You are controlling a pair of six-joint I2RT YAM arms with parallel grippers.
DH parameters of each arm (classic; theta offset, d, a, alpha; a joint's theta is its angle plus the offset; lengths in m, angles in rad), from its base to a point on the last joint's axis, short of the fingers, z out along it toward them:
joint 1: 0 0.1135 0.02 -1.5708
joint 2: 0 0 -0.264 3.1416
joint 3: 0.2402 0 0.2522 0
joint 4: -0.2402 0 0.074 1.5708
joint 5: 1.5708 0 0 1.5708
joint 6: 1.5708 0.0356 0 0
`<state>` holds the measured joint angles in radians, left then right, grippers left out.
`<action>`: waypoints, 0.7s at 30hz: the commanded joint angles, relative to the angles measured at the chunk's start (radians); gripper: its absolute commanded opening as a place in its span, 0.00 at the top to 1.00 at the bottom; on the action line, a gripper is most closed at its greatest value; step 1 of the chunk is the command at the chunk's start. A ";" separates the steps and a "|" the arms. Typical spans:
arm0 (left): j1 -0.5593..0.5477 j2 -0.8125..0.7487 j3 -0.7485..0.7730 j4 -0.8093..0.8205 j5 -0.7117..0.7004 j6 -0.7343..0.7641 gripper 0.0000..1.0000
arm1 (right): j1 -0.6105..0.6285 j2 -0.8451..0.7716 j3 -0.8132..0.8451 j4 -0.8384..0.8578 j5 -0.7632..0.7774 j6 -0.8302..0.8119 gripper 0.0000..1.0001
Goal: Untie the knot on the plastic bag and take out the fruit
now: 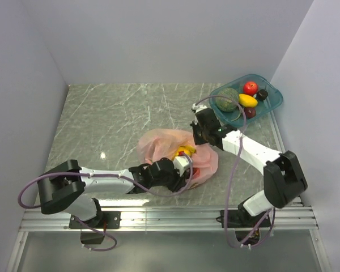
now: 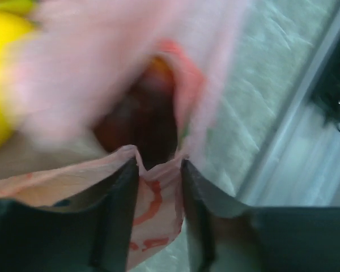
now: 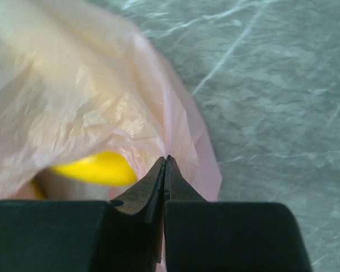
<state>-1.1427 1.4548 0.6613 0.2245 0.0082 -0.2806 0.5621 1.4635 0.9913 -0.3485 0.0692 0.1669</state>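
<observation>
Top external: the plastic bag [image 1: 158, 143] lies crumpled on the grey marbled counter [image 1: 113, 113], near its middle and between the two arms. The left gripper [image 1: 187, 162] is at the bag's near side, and the right gripper [image 1: 203, 139] is at its far right edge. Yellow fruit [image 1: 185, 151] shows at the bag's mouth. A teal tray [image 1: 276, 97] sits in the far right corner, well apart, holding a dull-green melon [image 1: 228, 99], a red apple [image 1: 250, 87] and other fruit.

Left wrist: the left gripper [image 2: 158, 164] has its jaws parted. Pink film with red print spans the gap, with the bag's dark open mouth just beyond. A yellow blur sits at the upper left.

Right wrist: the right gripper [image 3: 166, 161] has its jaws clenched tip to tip, pinching a fold of bag film. Yellow fruit [image 3: 93, 168] shows through the film just left of the jaws.
</observation>
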 commanded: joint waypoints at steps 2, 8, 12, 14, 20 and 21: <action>-0.072 -0.027 -0.009 -0.007 0.030 -0.005 0.69 | -0.097 0.082 0.134 0.091 0.026 0.091 1.00; -0.118 -0.036 -0.042 -0.077 -0.005 -0.015 0.77 | -0.157 0.227 0.300 0.025 0.023 0.172 1.00; -0.121 -0.057 -0.020 -0.108 -0.103 -0.043 0.69 | -0.110 0.082 0.239 0.034 -0.028 0.119 0.57; -0.121 -0.073 -0.014 -0.105 -0.120 -0.054 0.59 | -0.059 -0.024 0.204 0.022 -0.016 0.103 0.45; -0.121 -0.131 -0.029 -0.056 -0.135 -0.078 0.53 | 0.088 -0.189 0.176 -0.073 0.049 0.095 0.39; -0.121 -0.134 -0.031 -0.057 -0.139 -0.081 0.53 | 0.116 -0.198 0.164 -0.069 0.025 0.101 0.40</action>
<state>-1.2568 1.3552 0.6262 0.1291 -0.1017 -0.3374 0.6281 1.3117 1.1755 -0.3840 0.0837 0.2718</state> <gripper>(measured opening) 0.465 0.608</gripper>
